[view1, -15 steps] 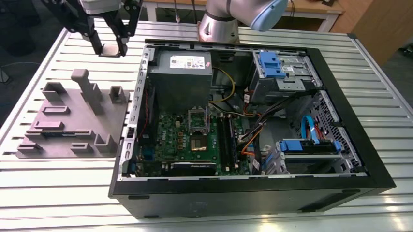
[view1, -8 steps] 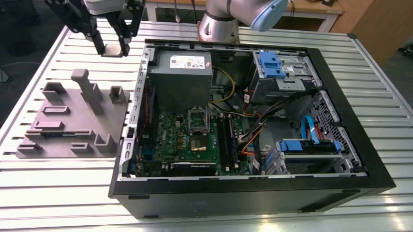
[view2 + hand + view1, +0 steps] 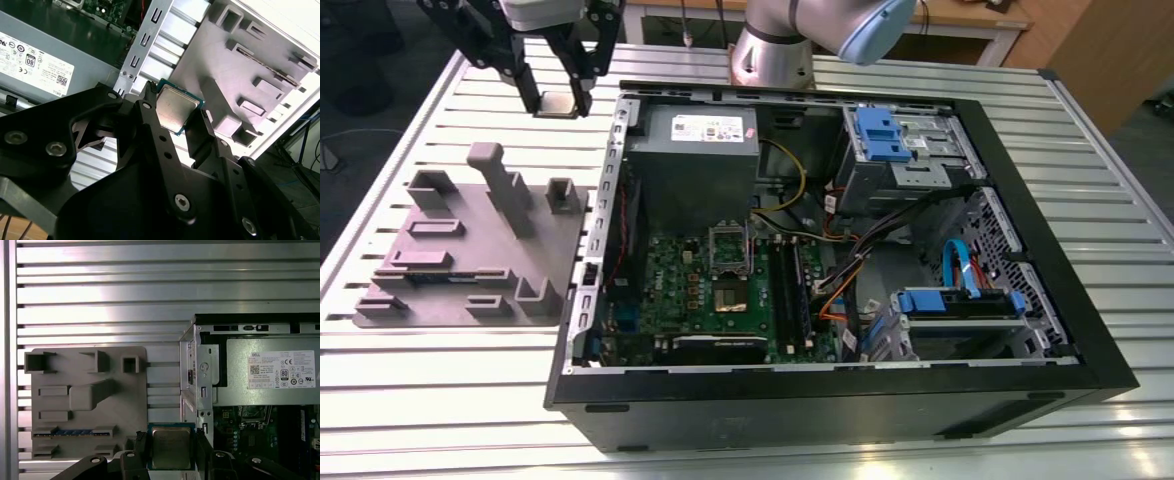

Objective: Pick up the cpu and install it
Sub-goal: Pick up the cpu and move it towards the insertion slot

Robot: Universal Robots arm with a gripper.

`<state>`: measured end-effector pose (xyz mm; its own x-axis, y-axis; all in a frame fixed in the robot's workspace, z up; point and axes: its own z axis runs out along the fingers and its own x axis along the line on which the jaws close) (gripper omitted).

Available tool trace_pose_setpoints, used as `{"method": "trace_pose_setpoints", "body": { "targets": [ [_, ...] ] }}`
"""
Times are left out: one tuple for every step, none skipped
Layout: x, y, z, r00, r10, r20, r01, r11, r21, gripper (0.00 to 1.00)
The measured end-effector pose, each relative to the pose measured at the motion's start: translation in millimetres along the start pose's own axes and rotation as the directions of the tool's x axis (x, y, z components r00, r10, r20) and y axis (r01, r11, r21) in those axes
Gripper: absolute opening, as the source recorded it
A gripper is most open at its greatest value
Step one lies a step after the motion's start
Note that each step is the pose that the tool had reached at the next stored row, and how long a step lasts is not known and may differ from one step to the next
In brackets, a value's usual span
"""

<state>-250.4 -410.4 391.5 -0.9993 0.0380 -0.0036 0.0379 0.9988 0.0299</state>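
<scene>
Above the table (image 3: 427, 400), the gripper (image 3: 558, 104) clamps the cpu (image 3: 176, 107).

The claw (image 3: 558, 100) hangs pointing down, fingers (image 3: 527, 85) pinching the cpu (image 3: 171, 447).

Slvr-grey cpu (image 3: 171, 447), grn-edged

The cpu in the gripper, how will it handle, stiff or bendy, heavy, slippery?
Probably stiff: the cpu looks flat and unbowed, clamped by its edges in the gripper. Likely light, since it looks thin. Its smooth silvery top suggests it could slip if the edge grip loosens.
</scene>
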Motion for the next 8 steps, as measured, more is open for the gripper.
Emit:
{"method": "trace_pose_setpoints", "body": {
  "targets": [
    [-0.4,0.0,0.0,1.0,0.0,-0.0001,0.0,1.0,0.0001,0.47],
    [-0.8,0.0,0.0,1.0,0.0,0.0,0.0,1.0,0.0,0.47],
    [-1.2,0.1,0.0,1.0,0.0,0.0,0.0,1.0,0.0,0.47],
    [-1.7,0.1,0.0,1.0,0.0,-0.0001,0.0,1.0,0.0001,0.47],
    [-2.1,0.1,0.0,1.0,0.0,-0.0001,0.0,1.0,0.0001,0.47],
    [-2.5,0.1,0.0,1.0,0.0,-0.0001,0.0,1.0,0.0001,0.47],
    [-2.9,0.1,0.0,1.0,0.0,-0.0001,0.0,1.0,0.0001,0.47],
    [-3.3,0.1,0.0,1.0,0.0,0.0,0.0,1.0,0.0,0.47]
  ]
}}
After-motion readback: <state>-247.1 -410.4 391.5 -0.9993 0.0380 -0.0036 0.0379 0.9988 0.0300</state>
